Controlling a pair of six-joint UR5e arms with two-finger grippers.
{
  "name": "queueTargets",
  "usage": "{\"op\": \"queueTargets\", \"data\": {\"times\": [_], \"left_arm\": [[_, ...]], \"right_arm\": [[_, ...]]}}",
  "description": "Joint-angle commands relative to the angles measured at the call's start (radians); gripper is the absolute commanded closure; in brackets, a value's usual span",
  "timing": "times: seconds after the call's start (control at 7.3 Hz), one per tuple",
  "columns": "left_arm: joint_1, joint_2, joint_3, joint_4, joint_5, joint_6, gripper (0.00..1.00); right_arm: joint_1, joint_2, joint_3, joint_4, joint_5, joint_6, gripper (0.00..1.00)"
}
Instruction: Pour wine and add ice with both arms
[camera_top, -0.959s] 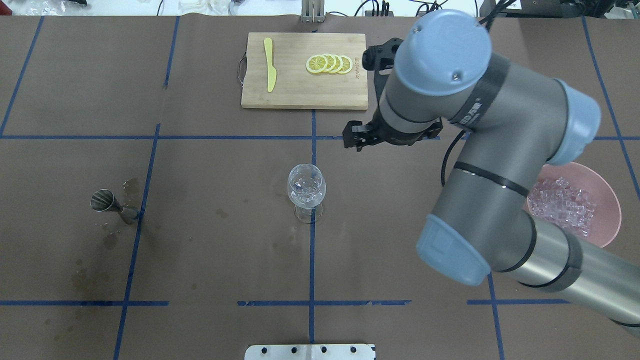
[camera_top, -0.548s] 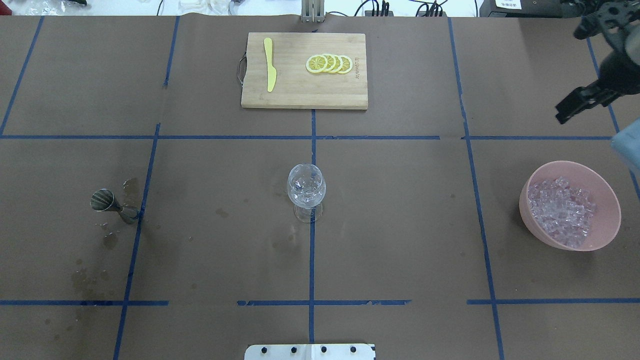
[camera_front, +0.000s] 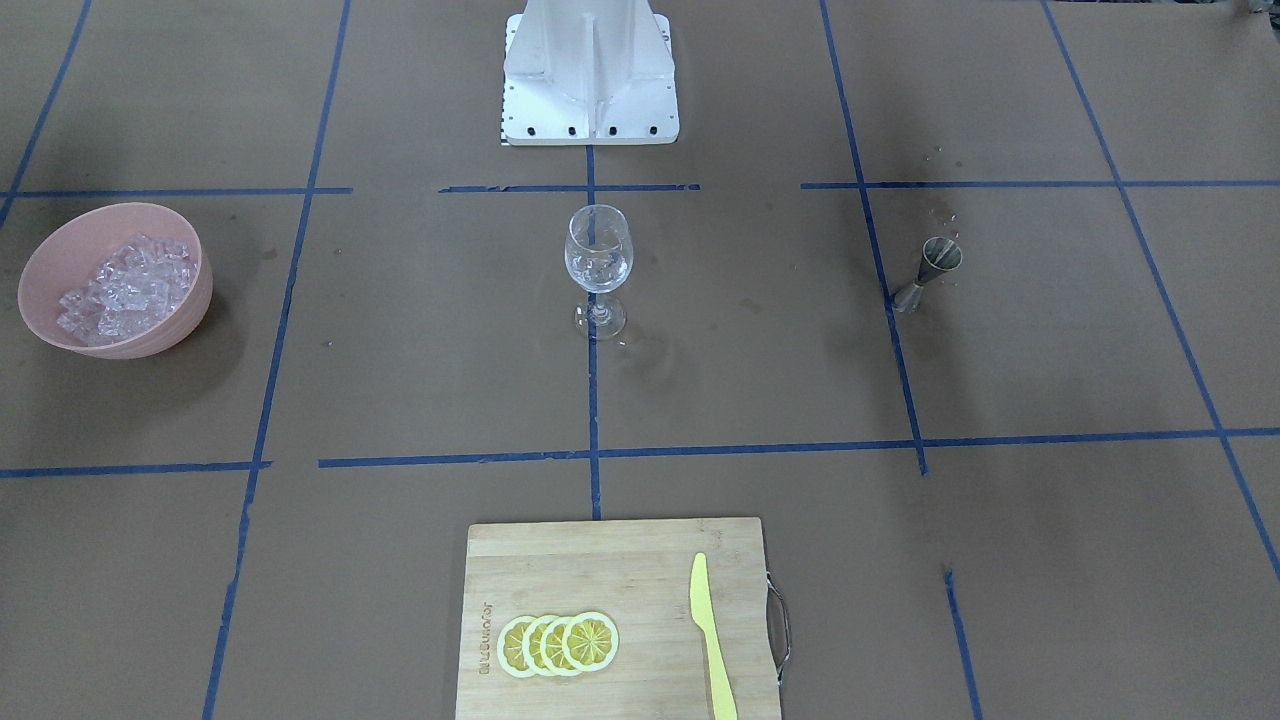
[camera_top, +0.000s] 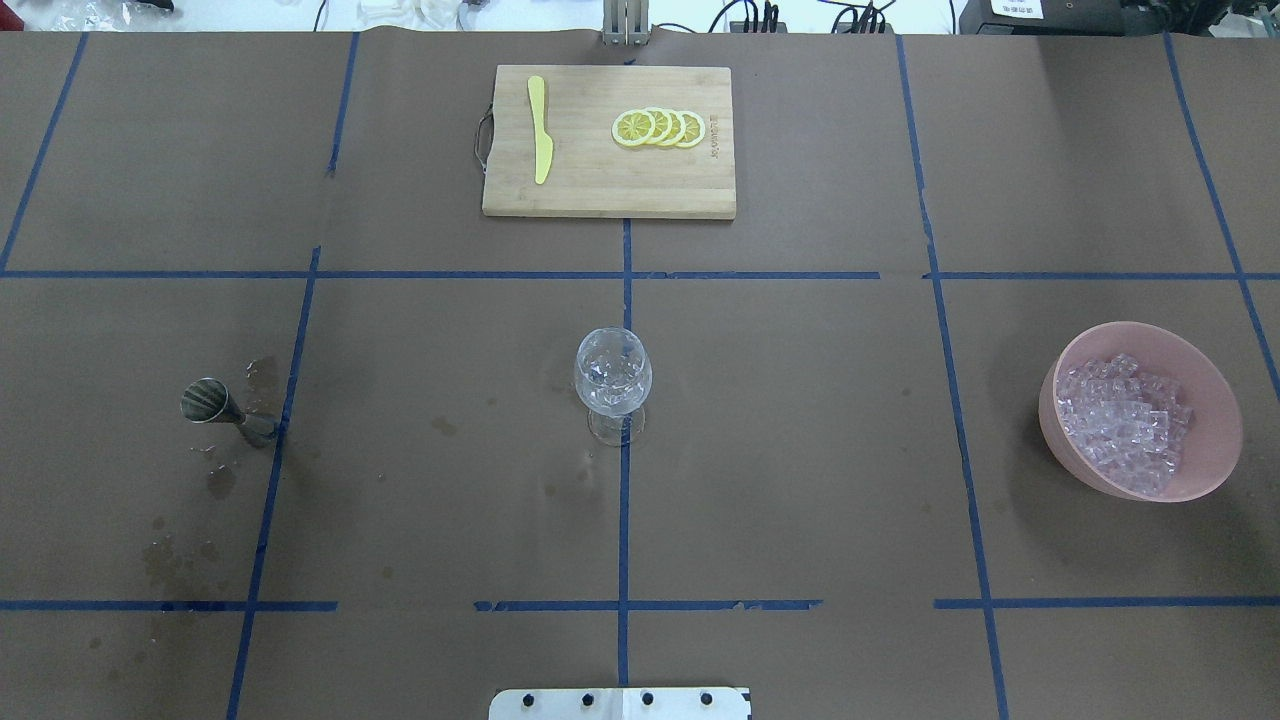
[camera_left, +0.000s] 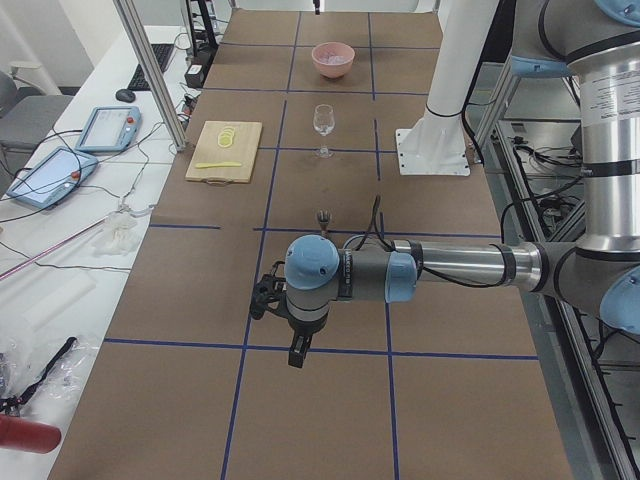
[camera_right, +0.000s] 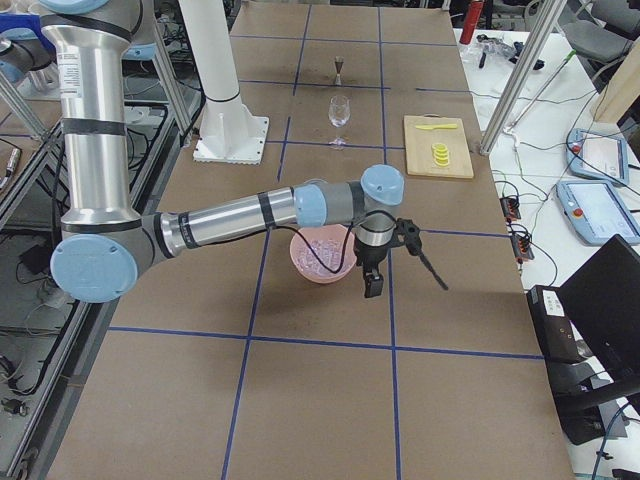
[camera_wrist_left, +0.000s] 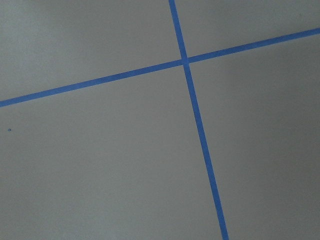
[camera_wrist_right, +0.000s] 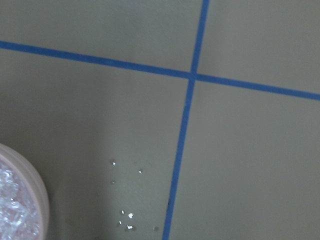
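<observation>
The ice (camera_top: 1125, 420) is a heap of clear chunks in a pink bowl (camera_top: 1228, 425) at the right of the table; it also shows in the front view (camera_front: 125, 285) and at the right wrist view's lower left corner (camera_wrist_right: 12, 210). A clear stemmed glass (camera_top: 612, 375) stands upright at the table's middle with glinting bits inside. Neither arm shows in the overhead or front view. My left gripper (camera_left: 297, 352) hangs above bare table at the left end. My right gripper (camera_right: 370, 285) hangs just beside the bowl (camera_right: 320, 270). Both are open.
A steel jigger (camera_top: 205, 402) stands on the wet-spotted table at the left. A wooden cutting board (camera_top: 600, 195) at the far side carries lemon slices (camera_top: 658, 128) and a yellow knife (camera_top: 540, 130). Small ice crumbs (camera_wrist_right: 129, 216) lie on the table by the bowl.
My right arm has swung from above the table near the cutting board out past the right edge of the overhead view. The glass, bowl and jigger have not moved.
</observation>
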Motion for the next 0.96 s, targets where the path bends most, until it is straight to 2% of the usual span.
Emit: {"op": "queueTargets", "data": {"times": [0.0, 0.14, 0.55, 0.82], "left_arm": [[0.000, -0.001, -0.004, -0.001, -0.003, 0.002, 0.00], [0.000, -0.001, -0.006, -0.002, -0.003, 0.002, 0.00], [0.005, -0.004, -0.015, -0.002, -0.003, 0.004, 0.00], [0.003, -0.005, -0.017, -0.002, -0.003, 0.004, 0.00]], "right_arm": [[0.055, -0.077, -0.002, 0.002, 0.002, -0.044, 0.00], [0.065, -0.103, -0.002, 0.002, 0.004, -0.118, 0.00], [0.072, -0.114, 0.005, 0.002, 0.010, -0.141, 0.00], [0.082, -0.125, 0.008, 0.004, 0.048, -0.147, 0.00]]}}
